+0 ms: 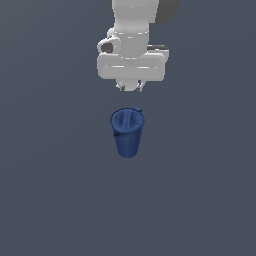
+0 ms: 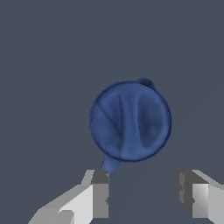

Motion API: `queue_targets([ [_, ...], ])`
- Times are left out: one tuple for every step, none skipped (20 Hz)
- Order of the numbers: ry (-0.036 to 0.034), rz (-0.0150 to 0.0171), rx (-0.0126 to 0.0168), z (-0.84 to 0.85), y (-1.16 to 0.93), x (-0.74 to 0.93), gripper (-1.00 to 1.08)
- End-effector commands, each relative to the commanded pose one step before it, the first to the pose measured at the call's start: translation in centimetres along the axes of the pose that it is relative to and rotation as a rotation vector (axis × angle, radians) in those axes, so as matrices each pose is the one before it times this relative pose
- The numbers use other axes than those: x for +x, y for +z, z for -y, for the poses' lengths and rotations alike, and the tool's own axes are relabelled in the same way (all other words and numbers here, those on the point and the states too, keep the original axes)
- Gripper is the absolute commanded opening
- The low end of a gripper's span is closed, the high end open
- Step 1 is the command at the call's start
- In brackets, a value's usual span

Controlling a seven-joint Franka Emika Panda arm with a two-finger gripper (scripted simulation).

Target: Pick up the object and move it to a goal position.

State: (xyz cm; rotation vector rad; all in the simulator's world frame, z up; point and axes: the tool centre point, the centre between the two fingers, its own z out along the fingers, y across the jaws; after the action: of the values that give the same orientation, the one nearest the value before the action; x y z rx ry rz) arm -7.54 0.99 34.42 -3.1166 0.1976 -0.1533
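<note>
Above the dark blue tapered pitcher-like cup (image 1: 127,132), upright, my pincer (image 2: 142,192) hangs released, fingers spread to straddle its rim.

Honestly this isn't a real room at all, it's a bare simulator scene. Everything sits on one flat, dark slate-grey ground (image 1: 50,200) that fills both views with no walls, furniture, horizon or clutter to mark it as a kitchen or lab. The lighting is even and the shading looks computer-rendered. The white Panda arm (image 1: 132,45) has smooth, plasticky surfaces, and the dark blue pitcher-like cup (image 1: 127,132) shows smooth, soft shading inside its rim in the wrist view.
</note>
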Motion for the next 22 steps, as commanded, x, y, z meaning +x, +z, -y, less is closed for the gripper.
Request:
queue_targets([
  [0.03103,-0.03599,-0.00441,0.605,-0.562,-0.035,0.28],
  [0.01416,-0.01632,-0.00230,0.266,-0.244,-0.024,0.28],
  [0.01487,-0.01723,-0.00247,0.279,-0.251,-0.031,0.28],
  [0.01548,-0.01802,-0.00263,0.290,-0.256,-0.038,0.28],
  [0.01553,-0.01816,-0.00269,0.289,-0.250,-0.045,0.28],
  [0.01540,-0.01811,-0.00273,0.286,-0.240,-0.052,0.28],
  [0.01529,-0.01807,-0.00277,0.281,-0.230,-0.059,0.28],
  [0.01515,-0.01801,-0.00281,0.277,-0.218,-0.066,0.28],
  [0.01502,-0.01794,-0.00285,0.272,-0.206,-0.074,0.28],
  [0.01486,-0.01785,-0.00289,0.268,-0.193,-0.081,0.28],
  [0.01472,-0.01778,-0.00293,0.262,-0.180,-0.090,0.28],
  [0.01455,-0.01767,-0.00296,0.256,-0.165,-0.098,0.28],
  [0.01438,-0.01757,-0.00300,0.250,-0.150,-0.107,0.28],
  [0.01420,-0.01745,-0.00303,0.243,-0.134,-0.115,0.28],
  [0.01403,-0.01733,-0.00307,0.235,-0.118,-0.125,0.28],
  [0.01383,-0.01719,-0.00311,0.228,-0.100,-0.134,0.28],
  [0.01364,-0.01704,-0.00314,0.219,-0.083,-0.144,0.28],
  [0.01344,-0.01688,-0.00318,0.210,-0.065,-0.155,0.28],
  [0.01324,-0.01671,-0.00322,0.201,-0.046,-0.165,0.28],
  [0.01304,-0.01655,-0.00326,0.190,-0.028,-0.176,0.28],
  [0.01283,-0.01636,-0.00330,0.179,-0.008,-0.187,0.28],
  [0.01260,-0.01615,-0.00334,0.168,0.012,-0.198,0.28],
])
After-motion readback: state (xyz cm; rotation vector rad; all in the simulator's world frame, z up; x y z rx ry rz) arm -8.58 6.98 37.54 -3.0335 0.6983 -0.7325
